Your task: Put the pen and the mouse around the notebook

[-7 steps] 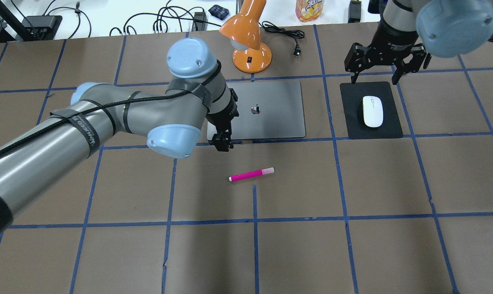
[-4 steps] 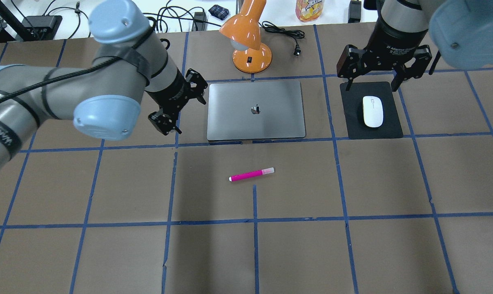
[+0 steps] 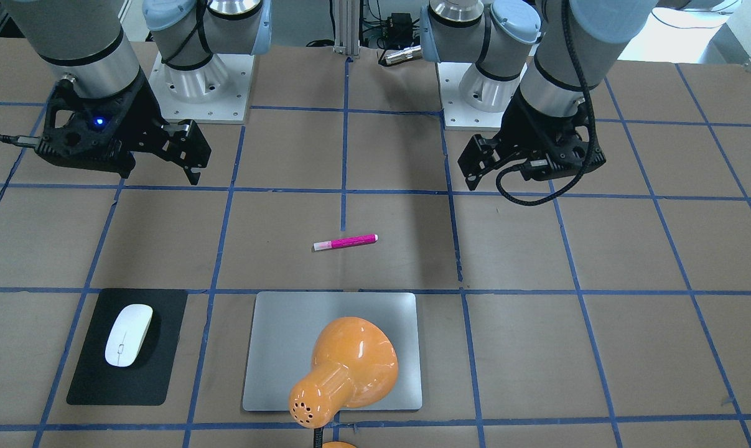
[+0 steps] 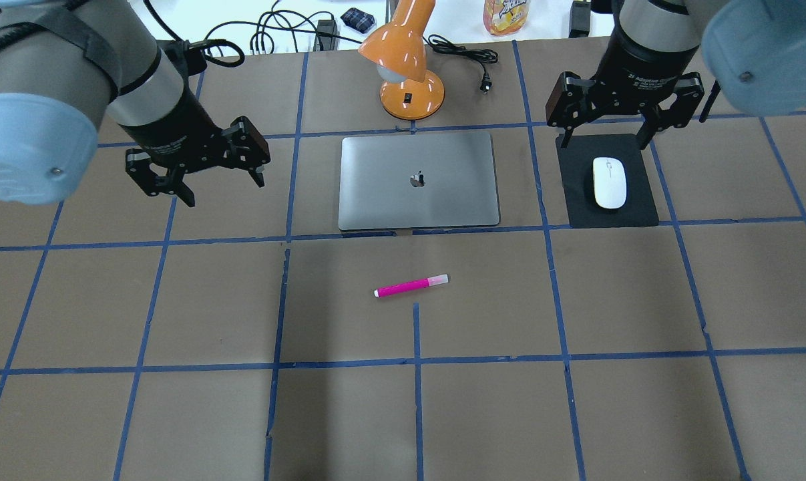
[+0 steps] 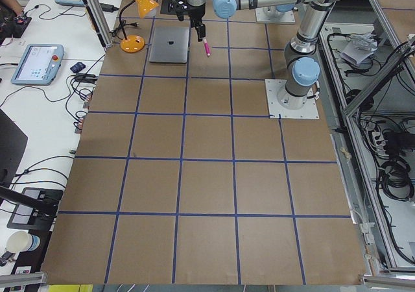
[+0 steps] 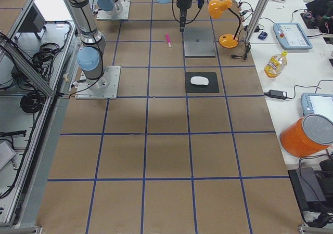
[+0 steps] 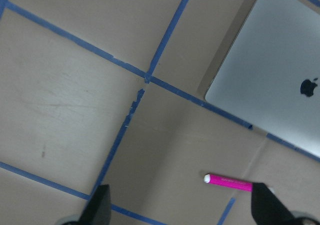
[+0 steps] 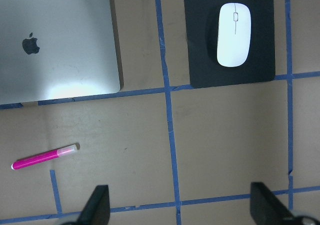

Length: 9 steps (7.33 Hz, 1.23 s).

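The pen (image 4: 411, 286) lies on the table near the notebook's (image 4: 418, 180) front edge, the mouse (image 4: 610, 182) rests on a black mat (image 4: 576, 208) right of it, and the left gripper (image 4: 224, 189) and right gripper (image 4: 603, 143) hover beyond, jaws wide apart.

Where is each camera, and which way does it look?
Front: across the table, facing robot; both arms.
Overhead: behind the robot, looking down; left pincer, right pincer.
Left side: table's end, looking along; arms far.
Right side: opposite end; arms far.
Left wrist: down at pen, notebook; fingertips.
Right wrist: down at mouse; fingertips.
Both wrists share the pen.
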{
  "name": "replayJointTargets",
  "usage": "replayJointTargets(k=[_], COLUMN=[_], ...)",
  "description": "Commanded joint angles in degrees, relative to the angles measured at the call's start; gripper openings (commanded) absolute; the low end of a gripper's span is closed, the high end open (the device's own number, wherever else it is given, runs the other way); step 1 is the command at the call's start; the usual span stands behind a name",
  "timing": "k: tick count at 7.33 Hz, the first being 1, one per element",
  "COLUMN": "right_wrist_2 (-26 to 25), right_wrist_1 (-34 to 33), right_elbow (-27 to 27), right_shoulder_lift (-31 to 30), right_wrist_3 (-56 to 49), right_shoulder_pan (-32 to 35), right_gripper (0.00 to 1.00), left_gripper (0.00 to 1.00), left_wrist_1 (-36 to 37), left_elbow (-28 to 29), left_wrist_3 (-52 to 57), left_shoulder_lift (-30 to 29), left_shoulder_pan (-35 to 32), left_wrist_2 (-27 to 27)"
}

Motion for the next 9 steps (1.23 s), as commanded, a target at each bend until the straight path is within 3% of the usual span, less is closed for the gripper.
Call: replayJointTargets(k=[1,2,9], right_wrist_2=[0.02,0.03,0.20], right_wrist_1=[-0.11,-0.37,-0.46], right_elbow=[-0.06,-0.15,0.02], right_shoulder_lift=[-0.05,0.04,0.04], right_wrist_3=[0.01,0.01,0.01], right_shoulder_pan=[0.00,-0.08,-0.08], right_gripper=[1.00,1.00,1.00], left_gripper=[1.00,1.00,1.00], left_wrist_1=[-8.53,-11.08,-10.85], left_elbow=[6.95,9.24,9.88], left_wrist_3=[7.49,7.85,13.22], left_shoulder_lift=[-0.18,-1.14,-2.12], left_shoulder_pan=[1.59,1.77,2.21], left_wrist_2=[1.63,1.54,0.84])
